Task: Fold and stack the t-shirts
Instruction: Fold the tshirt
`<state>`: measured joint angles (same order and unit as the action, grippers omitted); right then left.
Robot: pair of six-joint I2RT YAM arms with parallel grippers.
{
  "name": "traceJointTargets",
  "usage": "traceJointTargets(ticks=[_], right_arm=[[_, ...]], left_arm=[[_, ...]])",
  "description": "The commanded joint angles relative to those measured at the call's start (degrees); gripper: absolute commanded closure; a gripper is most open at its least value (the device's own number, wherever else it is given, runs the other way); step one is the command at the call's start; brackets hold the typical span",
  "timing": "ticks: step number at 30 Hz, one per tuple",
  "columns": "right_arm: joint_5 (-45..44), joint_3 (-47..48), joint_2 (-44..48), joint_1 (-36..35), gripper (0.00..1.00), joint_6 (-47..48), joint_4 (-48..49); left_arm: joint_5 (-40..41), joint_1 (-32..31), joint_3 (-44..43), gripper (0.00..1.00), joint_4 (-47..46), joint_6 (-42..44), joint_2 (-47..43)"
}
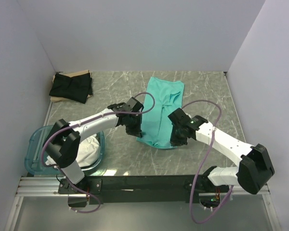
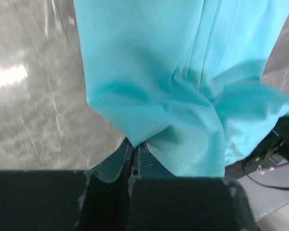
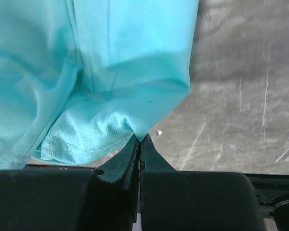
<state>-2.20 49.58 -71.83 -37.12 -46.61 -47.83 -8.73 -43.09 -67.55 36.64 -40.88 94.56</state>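
Note:
The mint-teal t-shirt [image 1: 163,110] lies folded lengthwise in the middle of the table, its near end lifted. My left gripper [image 1: 133,129] is shut on the shirt's near left corner [image 2: 135,130]. My right gripper [image 1: 177,138] is shut on its near right corner [image 3: 135,126]. A black t-shirt [image 1: 71,87] lies folded at the far left. White t-shirts [image 1: 85,149] sit bunched in the tub.
A translucent blue tub [image 1: 34,144] stands at the near left by the left arm's base. A folded tan t-shirt [image 1: 85,74] lies under the black shirt. White walls close in the table on three sides. A black rail [image 1: 144,183] runs along the near edge.

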Motion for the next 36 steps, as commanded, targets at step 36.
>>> traceJointTargets(ticks=[36], right_arm=[[-2.2,30.13,-28.89,18.31,1.0,15.85,1.51]], left_arm=[[-12.97,14.7,-38.71,1.0,0.36,10.3,31.99]])
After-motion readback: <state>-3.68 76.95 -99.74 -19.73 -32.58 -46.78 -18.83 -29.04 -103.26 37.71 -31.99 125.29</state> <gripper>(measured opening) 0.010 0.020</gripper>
